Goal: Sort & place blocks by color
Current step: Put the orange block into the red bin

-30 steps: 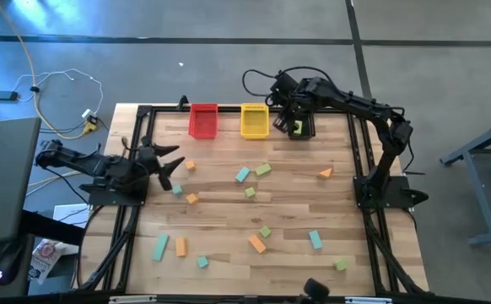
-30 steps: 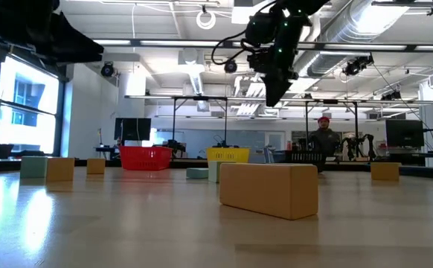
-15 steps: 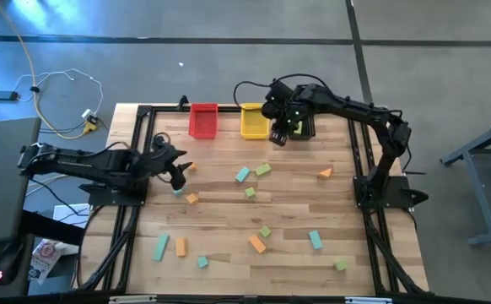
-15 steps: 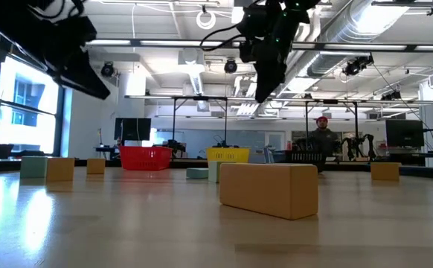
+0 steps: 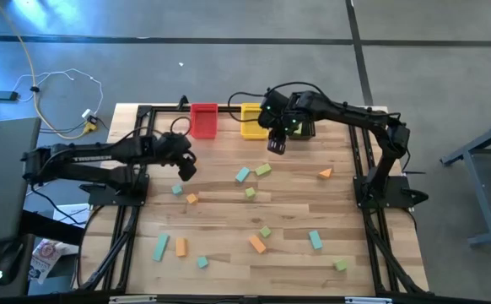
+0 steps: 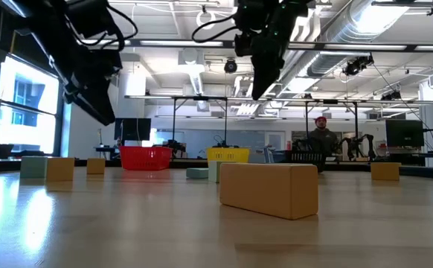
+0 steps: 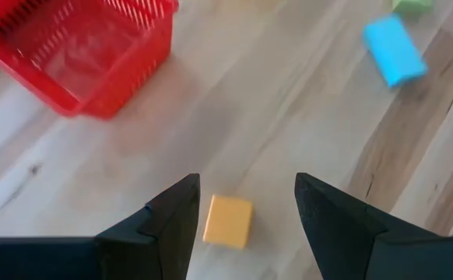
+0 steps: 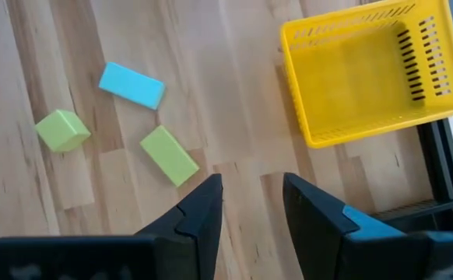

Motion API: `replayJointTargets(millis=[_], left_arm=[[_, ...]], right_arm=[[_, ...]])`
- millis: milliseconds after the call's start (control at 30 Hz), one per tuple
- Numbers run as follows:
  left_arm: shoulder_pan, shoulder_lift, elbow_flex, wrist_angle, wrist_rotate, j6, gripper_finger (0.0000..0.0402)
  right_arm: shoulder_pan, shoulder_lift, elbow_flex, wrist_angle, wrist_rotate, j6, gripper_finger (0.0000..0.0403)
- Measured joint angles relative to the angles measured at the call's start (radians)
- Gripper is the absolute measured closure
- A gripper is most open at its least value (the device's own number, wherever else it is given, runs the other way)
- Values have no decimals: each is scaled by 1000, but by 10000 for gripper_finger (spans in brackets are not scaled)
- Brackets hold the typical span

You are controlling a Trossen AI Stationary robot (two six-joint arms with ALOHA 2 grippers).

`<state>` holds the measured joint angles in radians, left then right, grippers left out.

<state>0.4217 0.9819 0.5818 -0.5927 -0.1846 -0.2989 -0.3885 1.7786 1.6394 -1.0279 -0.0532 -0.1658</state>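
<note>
Small orange, teal and light green blocks lie scattered flat on the wooden table. My left gripper [image 5: 185, 167] [image 7: 246, 187] is open and hovers over an orange cube [image 7: 227, 221], with one finger on either side of it and no touch. My right gripper [image 5: 277, 144] [image 8: 251, 187] is open and empty, up in the air just near the yellow bin [image 5: 252, 121]. In the right wrist view a teal bar [image 8: 131, 85], a green cube [image 8: 61, 130] and a green bar [image 8: 169, 155] lie ahead of it.
A red bin [image 5: 203, 120], the yellow bin [image 8: 374, 70] and a black bin [image 5: 302, 127] holding something green stand in a row at the far edge. More blocks lie toward the near edge, among them an orange bar [image 6: 268, 189]. A person [image 6: 323, 138] stands far behind the table.
My left gripper has come down and tipped to point downward over the orange cube near the red bin. My right gripper has moved from over the black bin toward the left and the near side, beside the yellow bin.
</note>
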Motion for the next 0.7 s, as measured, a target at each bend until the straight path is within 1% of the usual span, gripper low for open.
replayJointTargets(millis=[67,200,333,500,700], left_arm=[[24,43,28,-49,27,3,202],[55,129,58,-97,28,27,202],[65,200,68,-99,55,48,202],[65,268,71,-100,64,48,202],[65,326,71,-99,80,48,202]], right_arm=[[4,0,0,0,0,0,279],[3,0,0,0,0,2,279],[3,0,0,0,0,0,279],[3,0,0,0,0,0,279],[3,0,0,0,0,0,279]])
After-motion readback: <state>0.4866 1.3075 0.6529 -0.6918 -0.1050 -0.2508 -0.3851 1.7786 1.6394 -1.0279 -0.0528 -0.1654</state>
